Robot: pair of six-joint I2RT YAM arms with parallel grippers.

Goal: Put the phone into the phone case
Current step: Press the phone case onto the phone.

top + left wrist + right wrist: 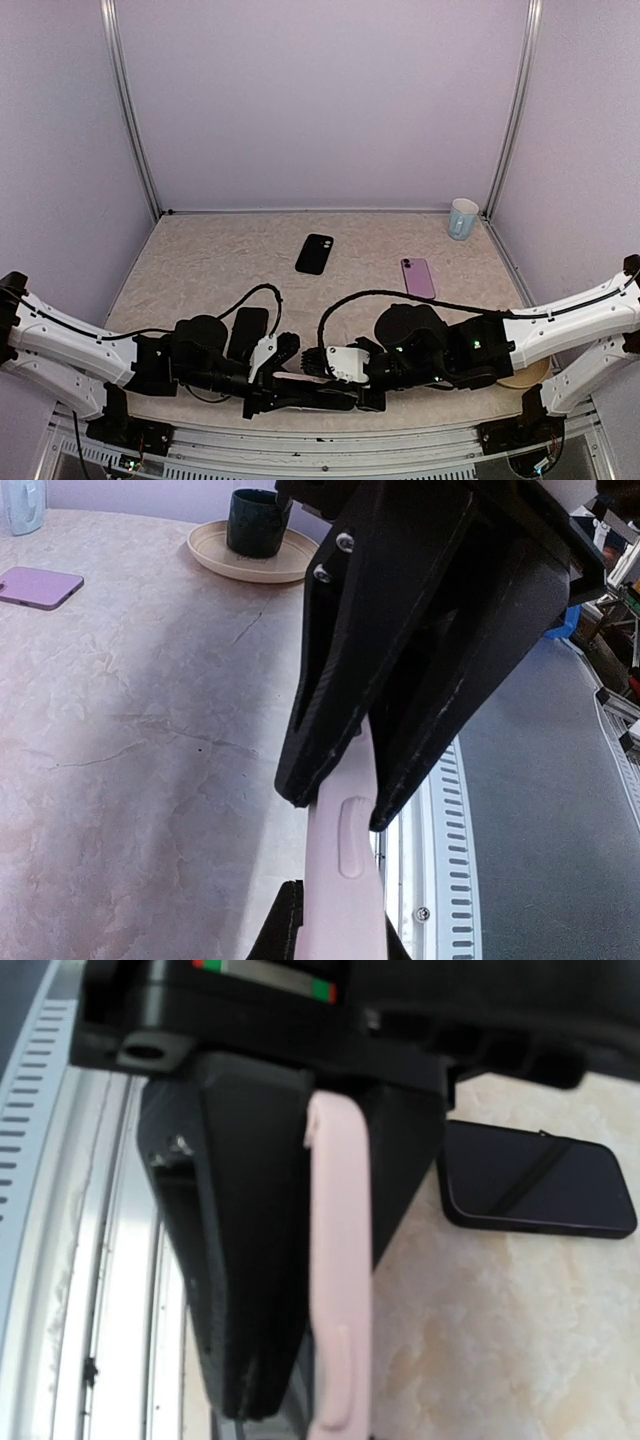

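Pink phone case (296, 378): held edge-up off the worktop (220, 260) at its 6 o'clock edge. The left fingers (230, 1260) are clamped on one end and the right fingers (400, 630) are pressed together on the other.

Black phone (247, 330): lies flat just at the case's 10 o'clock, beside the left arm.

Second dark handset (315, 253): at 12 o'clock.

Purple phone (418, 277): at 1 o'clock.

Pale mug (462, 218): far corner, at 1 o'clock.

Plate (215, 560): carries a dark cup (255, 520), at 3 o'clock, partly hidden by the right arm.

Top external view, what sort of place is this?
Probably a robot test booth, not a home: plain lilac walls between bare aluminium frame rails, a marbled beige tabletop, and two white-and-black robot arms bolted at its near edge.
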